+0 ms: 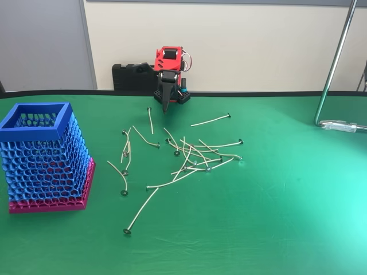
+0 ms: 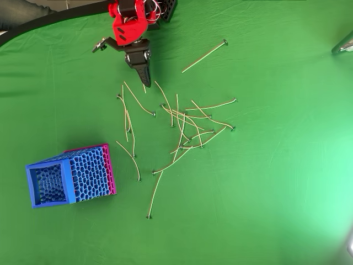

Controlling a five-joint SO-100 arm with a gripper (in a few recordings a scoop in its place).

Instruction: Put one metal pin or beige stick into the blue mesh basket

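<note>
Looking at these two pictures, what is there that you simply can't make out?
- Pincer tip: whether open or shut; fixed and overhead views, its dark fingers overlap.
- Blue mesh basket floor: fixed view, the mesh walls hide it.
- Sticks in the tangle: exact count, both views, they cross and are thin.
- Metal stand: fixed view, cut by the top edge.

Beige sticks (image 2: 182, 130) scattered; blue mesh basket (image 2: 69, 176) upright, apart.

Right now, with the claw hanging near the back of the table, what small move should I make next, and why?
Probably lower the claw onto the stick lying right under its tip. The claw looks shut and holds nothing, so open it first. That stick lies apart from the tangled pile, and the blue mesh basket stands well away.
</note>
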